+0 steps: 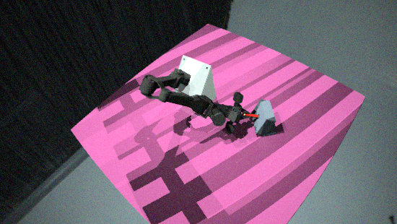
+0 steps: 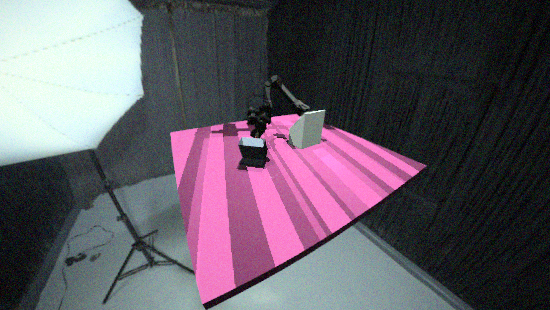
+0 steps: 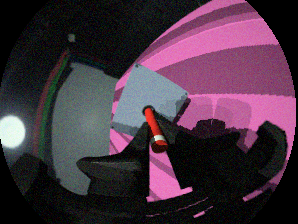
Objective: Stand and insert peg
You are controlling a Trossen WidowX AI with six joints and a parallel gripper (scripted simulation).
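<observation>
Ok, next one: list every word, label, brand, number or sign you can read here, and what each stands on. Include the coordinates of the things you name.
None can be read in any view.
The grey sloped panel (image 1: pixel 266 109) (image 2: pixel 252 143) (image 3: pixel 150 90): no lettering shows, only small dark dots at its corners.
The red peg with a white band (image 1: pixel 252 115) (image 3: pixel 152 122): no marking shows beyond the band.
The black robot arm (image 1: pixel 182 99): too dark and grainy to rule out small print.

Dark, ribbed curtain-like walls are rising around a grey floor; a pink table is carrying darker stripes; a large white light panel is glowing brightly, standing on a black tripod; thin cables are trailing nearby.
</observation>
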